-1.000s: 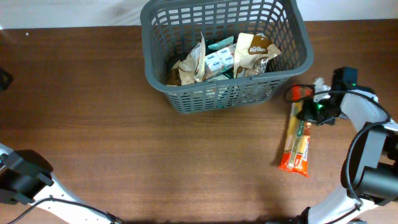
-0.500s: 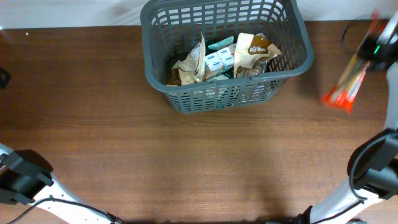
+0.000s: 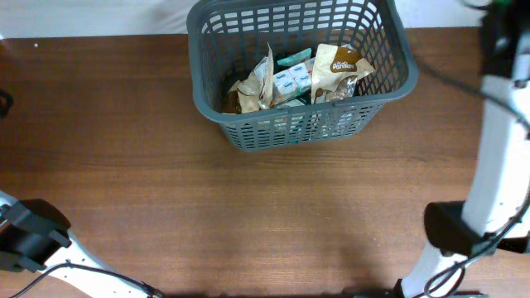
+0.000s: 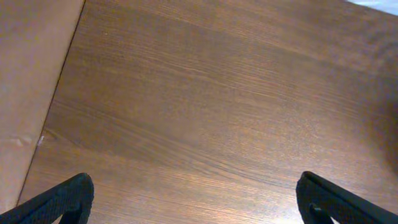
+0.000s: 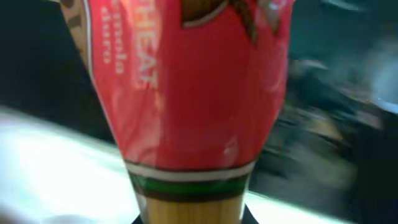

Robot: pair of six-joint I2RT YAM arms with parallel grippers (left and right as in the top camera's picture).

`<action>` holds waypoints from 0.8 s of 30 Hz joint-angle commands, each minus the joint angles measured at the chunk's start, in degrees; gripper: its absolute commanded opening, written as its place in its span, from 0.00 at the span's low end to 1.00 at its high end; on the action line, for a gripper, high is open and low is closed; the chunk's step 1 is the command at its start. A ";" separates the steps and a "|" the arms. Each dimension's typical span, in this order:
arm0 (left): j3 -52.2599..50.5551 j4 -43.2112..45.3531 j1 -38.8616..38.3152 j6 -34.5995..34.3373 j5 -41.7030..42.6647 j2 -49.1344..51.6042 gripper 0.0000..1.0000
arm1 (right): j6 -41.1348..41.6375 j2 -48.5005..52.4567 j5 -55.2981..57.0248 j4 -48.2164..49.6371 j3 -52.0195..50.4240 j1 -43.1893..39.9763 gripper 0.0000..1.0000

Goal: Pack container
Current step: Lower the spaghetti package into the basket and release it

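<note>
Brown wood-grain tabletop point(image 3: 124, 165) carries the large dark grey plastic basket point(image 3: 273, 132) at its far edge, near the centre. The basket has lattice-slotted walls and a thick, rounded rectangular rim, and crumpled brown and pale food packets point(image 3: 338, 68) lie inside. The left end effector point(image 4: 199, 200) hovers over bare wood, fingers spread wide. The right end effector point(image 3: 497, 16), high beyond the basket's right side, grips a red-topped pasta packet point(image 5: 193, 93) printed "WHEAT".

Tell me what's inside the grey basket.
Inside the basket: a tan crumpled packet, white-and-blue packets, a brown-and-cream pouch. Whatever lies beneath them is covered.
</note>
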 commanded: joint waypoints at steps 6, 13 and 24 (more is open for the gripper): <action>0.04 0.09 0.11 0.87 4.00 -0.42 0.99 | -7.87 1.79 -5.05 -13.03 -2.56 10.60 0.04; 0.04 -0.33 0.11 0.90 5.53 -0.42 0.99 | -15.10 3.89 -6.97 -26.49 -5.60 10.97 0.04; 0.04 -1.01 0.11 0.90 5.88 -0.42 0.99 | -23.43 3.89 -4.83 -38.18 -5.64 10.99 0.04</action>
